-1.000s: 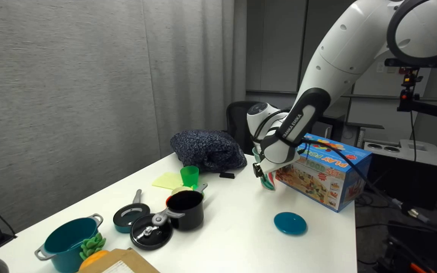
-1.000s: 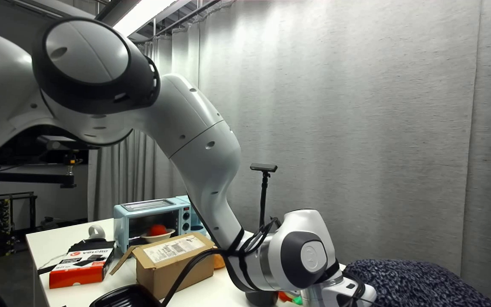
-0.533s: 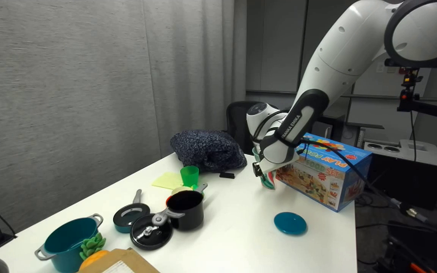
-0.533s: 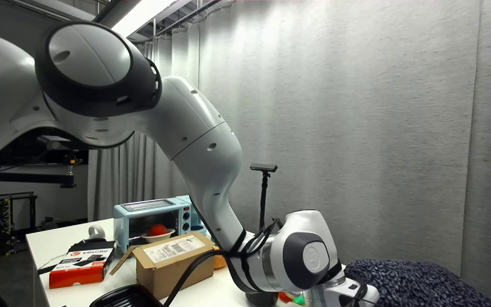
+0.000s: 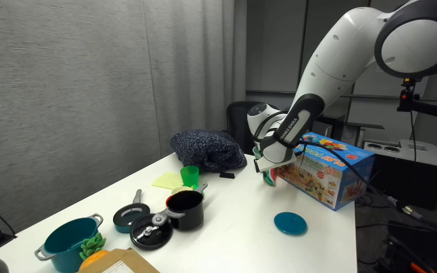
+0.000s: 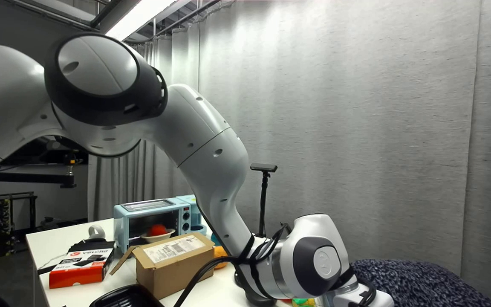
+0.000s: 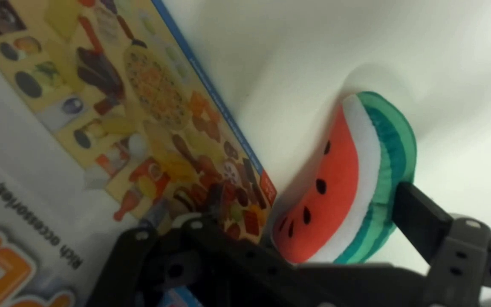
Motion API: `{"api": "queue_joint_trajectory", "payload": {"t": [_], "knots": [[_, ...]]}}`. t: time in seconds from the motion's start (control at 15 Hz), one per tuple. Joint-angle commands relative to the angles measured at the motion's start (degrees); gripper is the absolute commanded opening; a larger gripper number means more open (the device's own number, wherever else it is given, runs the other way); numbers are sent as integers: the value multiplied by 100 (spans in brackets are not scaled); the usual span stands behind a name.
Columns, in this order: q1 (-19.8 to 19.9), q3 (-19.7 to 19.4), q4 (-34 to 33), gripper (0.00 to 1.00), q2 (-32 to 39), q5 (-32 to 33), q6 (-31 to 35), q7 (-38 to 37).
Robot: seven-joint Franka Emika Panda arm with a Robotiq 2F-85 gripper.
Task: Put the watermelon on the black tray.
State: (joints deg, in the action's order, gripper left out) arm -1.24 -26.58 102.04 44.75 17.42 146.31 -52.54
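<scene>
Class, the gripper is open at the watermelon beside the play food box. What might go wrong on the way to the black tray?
The watermelon could slip: the gripper is still open and isn't holding it yet. The gripper might knock the play food box beside it, which stands at the table's edge. Lowering toward the black tray might bump the cardboard box next to it.
</scene>
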Motion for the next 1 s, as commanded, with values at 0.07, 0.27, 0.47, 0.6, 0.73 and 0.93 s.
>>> {"api": "queue_joint_trajectory", "payload": {"t": [0.07,0.27,0.47,0.6,0.73,0.93], "knots": [[-20,-51,-261,75,212,-53,-63,-178],[-15,3,-289,56,201,-79,-61,-151],[-5,60,-315,33,157,-100,-54,-114],[-3,81,-334,18,142,-101,-46,-102],[2,92,-334,3,127,-104,-45,-95],[2,95,-305,0,102,-103,-46,-89]]}}
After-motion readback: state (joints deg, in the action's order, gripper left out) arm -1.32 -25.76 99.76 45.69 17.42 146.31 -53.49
